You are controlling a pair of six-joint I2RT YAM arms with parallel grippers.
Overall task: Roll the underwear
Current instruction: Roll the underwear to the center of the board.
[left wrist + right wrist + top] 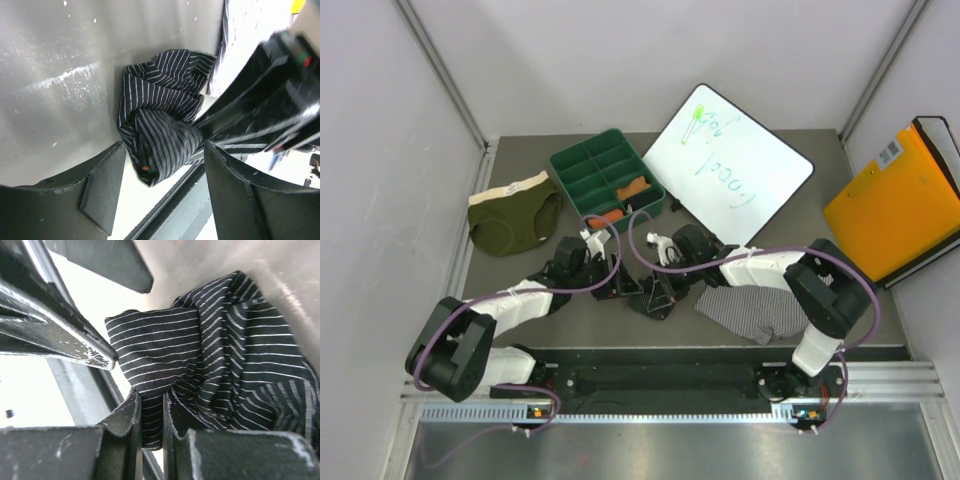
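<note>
A crumpled black brief with thin white stripes (655, 297) lies on the table between both grippers; it also shows in the left wrist view (165, 120) and the right wrist view (210, 355). My right gripper (150, 402) is shut on a fold of this brief, seen from above (667, 283). My left gripper (164, 150) is open, its jaws either side of the brief's near end (623, 288). An olive green brief with a cream waistband (513, 215) lies flat at the far left. A grey-white fine-striped brief (752, 312) lies under the right arm.
A green divided tray (582, 160) holding orange items stands behind the grippers. A whiteboard (730, 165) lies at the back right. An orange folder (900, 205) leans at the far right. A metal rail (670, 350) runs along the table's near edge.
</note>
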